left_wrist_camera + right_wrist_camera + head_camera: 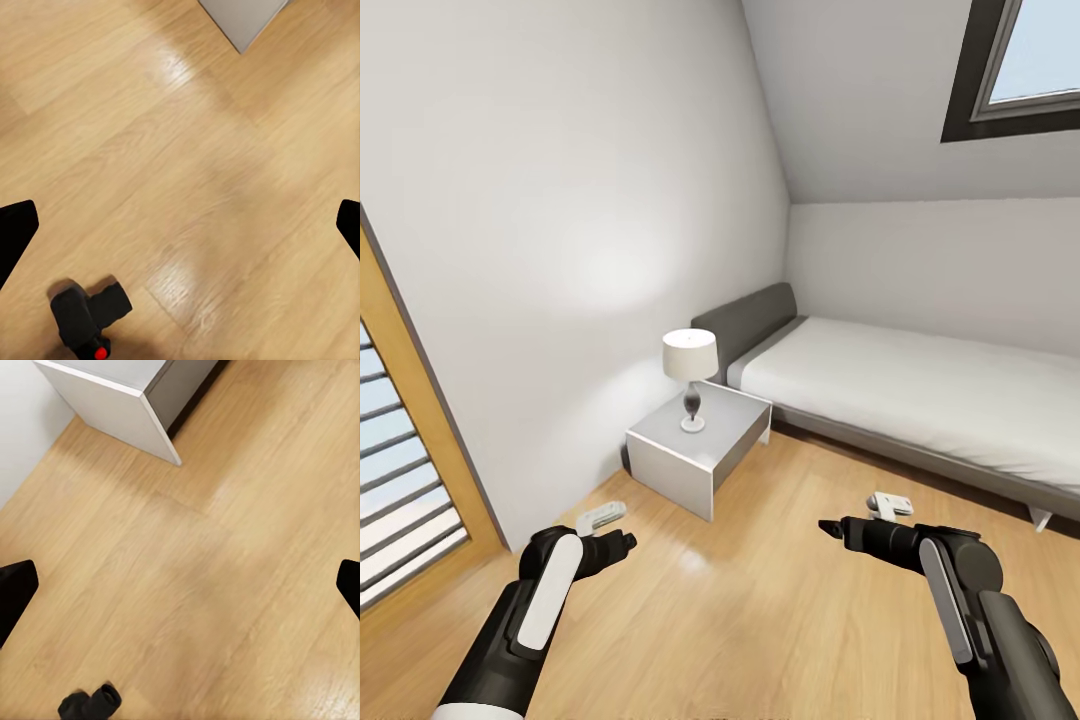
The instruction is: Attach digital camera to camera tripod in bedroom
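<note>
The digital camera [86, 319], a small matte-black body with a red dot button, lies on the light wood floor in the left wrist view, well short of the black fingertips [16, 229] at the picture's edges. The right wrist view catches its dark top [91, 705] on the floor too. In the head view my left gripper [622, 545] and right gripper [830, 527] hover above the floor, both open and holding nothing. The camera tripod is out of view.
A white bedside table [700, 445] with a lamp [690, 375] stands against the wall ahead. The grey bed [920, 400] with its white mattress runs along the right. A wooden door frame [420, 420] is at the left, and bare plank floor [760, 600] lies between my arms.
</note>
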Controlling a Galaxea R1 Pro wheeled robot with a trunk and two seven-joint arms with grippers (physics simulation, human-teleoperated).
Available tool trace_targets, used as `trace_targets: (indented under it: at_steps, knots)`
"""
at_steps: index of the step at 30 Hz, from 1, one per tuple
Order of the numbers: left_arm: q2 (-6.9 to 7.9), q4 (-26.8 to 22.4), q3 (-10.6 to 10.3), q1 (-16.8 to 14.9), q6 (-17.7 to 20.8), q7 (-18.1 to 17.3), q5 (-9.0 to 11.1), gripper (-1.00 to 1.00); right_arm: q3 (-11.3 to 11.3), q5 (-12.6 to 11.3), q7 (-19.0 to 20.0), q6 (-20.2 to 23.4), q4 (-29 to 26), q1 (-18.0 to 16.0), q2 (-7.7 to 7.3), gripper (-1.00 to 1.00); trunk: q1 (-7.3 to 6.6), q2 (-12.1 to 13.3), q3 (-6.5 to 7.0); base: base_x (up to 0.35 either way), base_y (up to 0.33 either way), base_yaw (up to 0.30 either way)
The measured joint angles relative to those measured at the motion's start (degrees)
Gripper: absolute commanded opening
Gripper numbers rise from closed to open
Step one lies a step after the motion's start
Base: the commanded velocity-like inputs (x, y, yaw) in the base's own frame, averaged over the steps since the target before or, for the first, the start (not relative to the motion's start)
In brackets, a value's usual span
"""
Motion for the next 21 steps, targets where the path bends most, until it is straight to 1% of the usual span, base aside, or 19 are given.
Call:
trace_targets:
  at_steps: [21]
  knots:
    - [0.12, 0.36, 0.15, 0.0, -0.27, 0.49, -0.2, 1.0, -0.05, -0.04, 0.04, 0.0, -0.11, -0.01, -0.12, 1.0, 4.61, -8.42, -3.77, 0.0, 0.0, 0.0]
